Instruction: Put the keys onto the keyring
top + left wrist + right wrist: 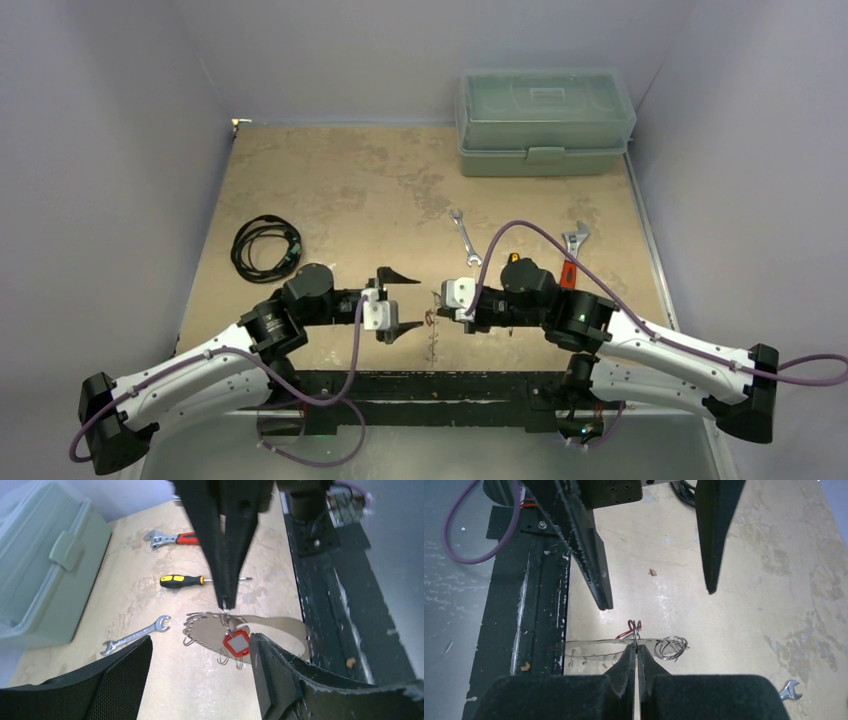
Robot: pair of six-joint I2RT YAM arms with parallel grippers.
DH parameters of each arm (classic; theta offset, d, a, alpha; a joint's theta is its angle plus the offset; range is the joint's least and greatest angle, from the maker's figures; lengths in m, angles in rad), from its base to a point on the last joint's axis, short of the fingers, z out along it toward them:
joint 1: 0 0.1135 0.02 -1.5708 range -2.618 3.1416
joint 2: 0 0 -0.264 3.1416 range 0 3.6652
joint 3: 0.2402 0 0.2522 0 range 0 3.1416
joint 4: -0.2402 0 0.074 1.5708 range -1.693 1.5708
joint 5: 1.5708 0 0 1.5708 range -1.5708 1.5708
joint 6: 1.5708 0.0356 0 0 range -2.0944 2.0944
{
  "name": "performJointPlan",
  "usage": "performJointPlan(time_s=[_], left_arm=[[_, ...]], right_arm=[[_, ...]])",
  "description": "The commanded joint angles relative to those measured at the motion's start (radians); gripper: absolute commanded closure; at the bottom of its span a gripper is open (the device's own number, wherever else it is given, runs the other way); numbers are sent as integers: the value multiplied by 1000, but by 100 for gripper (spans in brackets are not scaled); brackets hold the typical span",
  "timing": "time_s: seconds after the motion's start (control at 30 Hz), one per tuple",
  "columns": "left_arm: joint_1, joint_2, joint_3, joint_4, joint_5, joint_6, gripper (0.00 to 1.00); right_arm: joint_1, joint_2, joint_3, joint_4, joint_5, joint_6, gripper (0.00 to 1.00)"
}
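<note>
The keyring, a thin silvery oval fringed with small wire rings, hangs well above the table between the two arms. My right gripper is shut on the keyring's upper rim; in the left wrist view its black fingers come down from the top. A key with a small red tag dangles right at that pinch point. A cluster of small wire rings sits on the rim beside the fingers. My left gripper is open, facing the keyring with its pads on either side and nothing between them.
A green toolbox stands at the back right. A coiled black cable lies at the left. Behind the right arm lie a small spanner, a red-handled adjustable wrench and a yellow-and-black screwdriver. A black strip runs along the table's near edge.
</note>
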Motion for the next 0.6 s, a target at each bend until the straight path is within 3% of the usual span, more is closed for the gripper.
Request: performJointPlan(time_s=[0.0, 0.03, 0.1, 0.2, 0.37, 0.43, 0.53, 0.57], left_arm=[[14, 42, 112, 124, -118, -330, 30], [16, 57, 138, 119, -125, -384, 30], [21, 72, 184, 138, -90, -469, 16], [22, 35, 164, 270, -62, -548, 8], [22, -42, 79, 371, -257, -589, 3], [21, -34, 83, 337, -278, -577, 13], [22, -27, 92, 285, -202, -517, 27], [22, -32, 91, 277, -167, -498, 40]], right_arm=[[0, -43, 26, 91, 34, 3, 100], [0, -52, 22, 97, 33, 8, 100], [0, -69, 14, 108, 36, 15, 100], [0, -96, 11, 118, 50, 23, 100], [0, -135, 11, 137, 62, 39, 100], [0, -146, 5, 152, 65, 54, 100], [0, -168, -24, 184, 53, 77, 100], [0, -175, -30, 196, 49, 85, 100]])
